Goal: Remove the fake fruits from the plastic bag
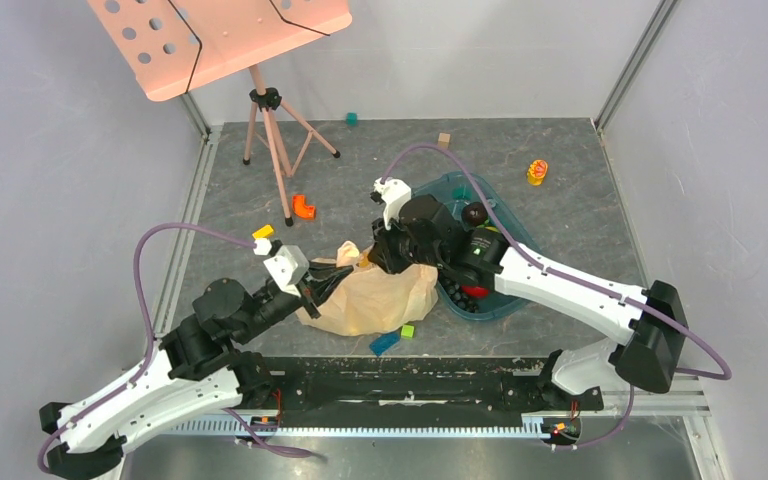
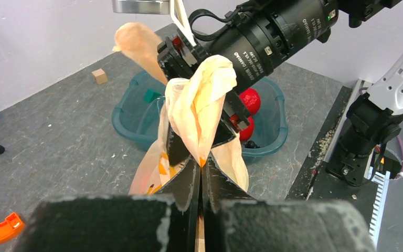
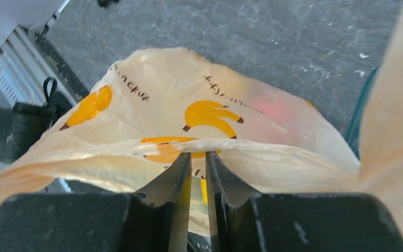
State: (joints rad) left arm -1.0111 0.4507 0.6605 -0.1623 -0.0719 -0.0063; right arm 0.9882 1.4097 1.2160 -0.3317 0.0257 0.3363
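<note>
Pinching the thin, crinkly cream-beige banana-printed plastic bag (image 1: pixel 380 300) at 6 o'clock on the grey table (image 1: pixel 520 170), only the left gripper (image 2: pixel 201 164) clenches its film, which looks light, limp and slippery, so bunched rim folds seem the surest hold.

dark lettering runs across the plastic bag (image 3: pixel 273 113) beside its printed yellow bananas, upside down and too crumpled for me to read. the white print on my right arm's black motor housing (image 2: pixel 273 37) is too small to make out.
</note>
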